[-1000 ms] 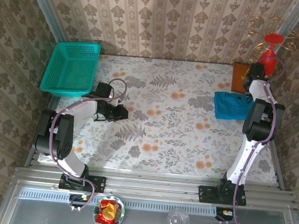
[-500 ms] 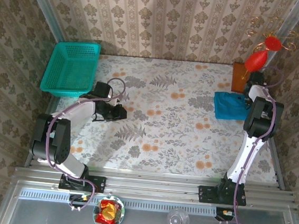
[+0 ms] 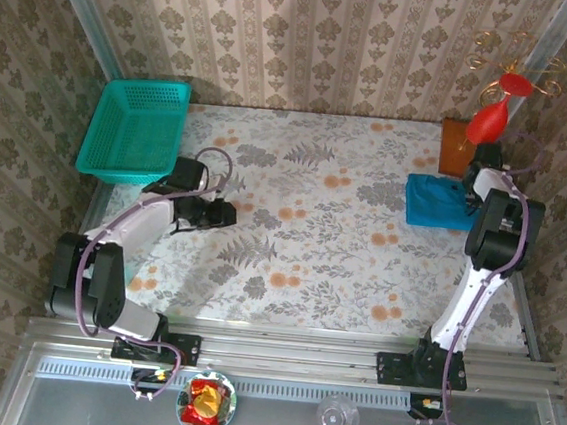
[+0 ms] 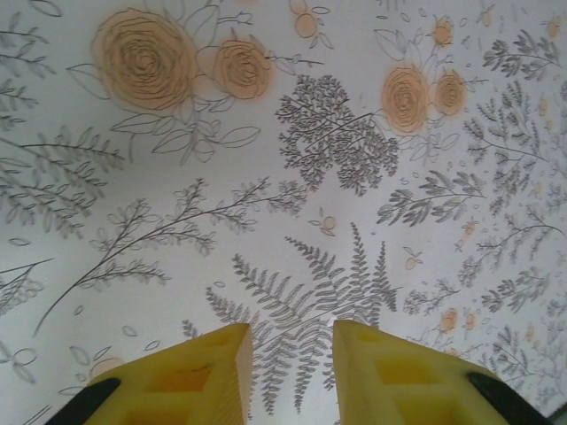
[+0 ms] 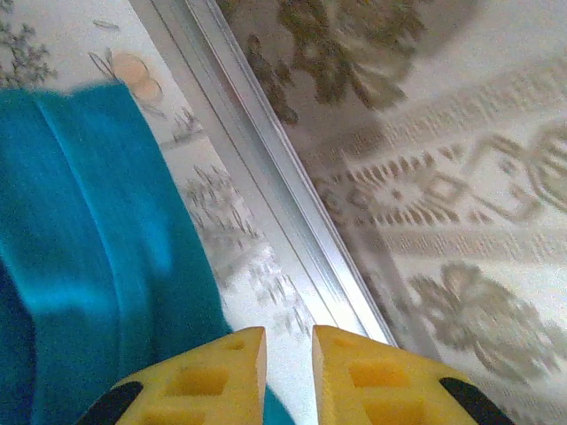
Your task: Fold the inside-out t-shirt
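Left of the right fingers (image 5: 217, 376), slightly parted and empty, t-shirt (image 5: 80, 230) looks folded; lift away straight, no snagging; left fingers (image 4: 199, 376) parted, empty, over tabletop (image 4: 266, 177).

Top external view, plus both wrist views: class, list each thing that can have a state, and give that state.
T-shirt: folded into a compact rectangle, lying flat.
Mesh basket: upright, empty.
Left gripper: jaws apart, nothing between.
Right gripper: jaws slightly apart, nothing between.
Glass: upright.
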